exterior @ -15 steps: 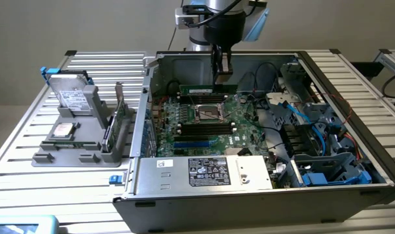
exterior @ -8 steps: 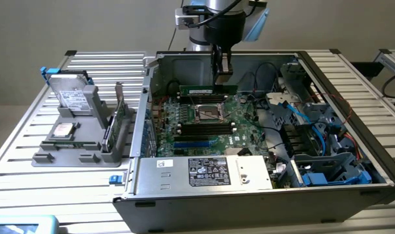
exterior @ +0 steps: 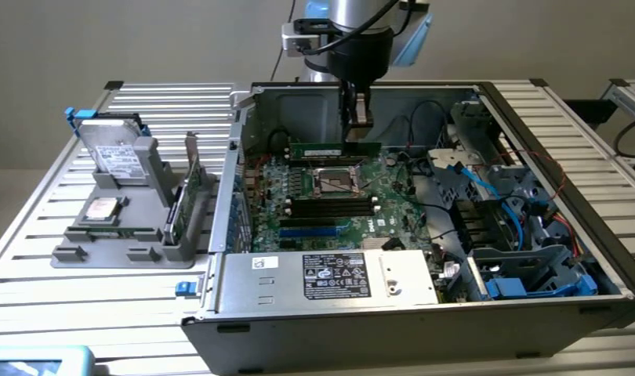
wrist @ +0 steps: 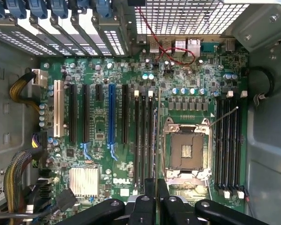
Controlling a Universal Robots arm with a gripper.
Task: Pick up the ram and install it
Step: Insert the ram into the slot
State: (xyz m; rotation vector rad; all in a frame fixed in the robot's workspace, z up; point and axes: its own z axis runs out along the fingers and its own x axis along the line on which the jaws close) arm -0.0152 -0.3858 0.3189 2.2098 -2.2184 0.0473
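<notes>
The ram is a thin green stick held level on its long edge, well above the motherboard, over the memory slots at the near side of the CPU socket. My gripper reaches straight down into the open computer case and is shut on the stick's top edge toward one end. In the wrist view my gripper has its black fingers close together. Under them are the long black memory slots beside the socket. A second bank of slots lies on the socket's other side.
A grey holder on the exterior view's left carries a silver hard drive, an upright expansion card and a small chip. Inside the case are the power supply, blue cables and drive bays.
</notes>
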